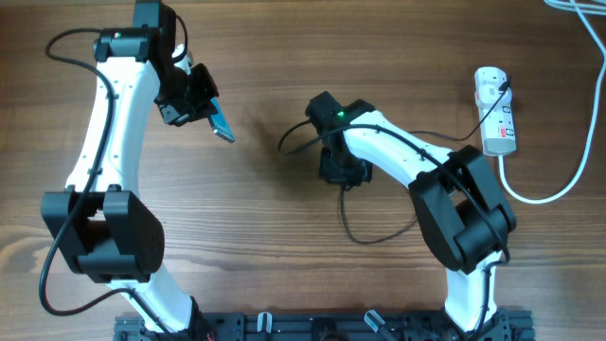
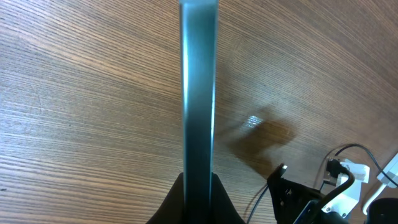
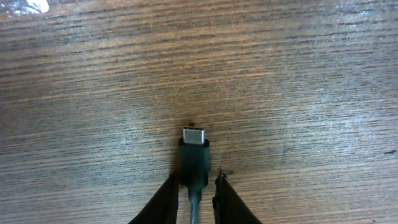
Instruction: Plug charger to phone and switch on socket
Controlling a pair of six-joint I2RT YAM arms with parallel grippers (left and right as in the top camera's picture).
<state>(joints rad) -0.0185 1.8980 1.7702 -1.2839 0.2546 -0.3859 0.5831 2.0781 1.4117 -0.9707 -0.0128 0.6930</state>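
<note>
Gripping the phone (image 2: 199, 93) edge-on in the left jaws, over the counter (image 1: 284, 57); the charger (image 3: 194, 155) lying loose between the part-open right jaws, plug tip just ahead. Socket (image 1: 496, 112) well apart from both.

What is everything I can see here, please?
Flat rectangular phone with turquoise screen: one, turquoise, held up, left of centre.
Thin black charger cable with small plug tip: one, black, plug lying mid-table.
White elongated power strip: one, white with red markings, table's right side.
Thick white cord: one, white, looping from the strip.
Brown wooden table: one, brown, under everything.
Left hand: one, black, shut on phone.
Right hand: one, black, part open around plug.
</note>
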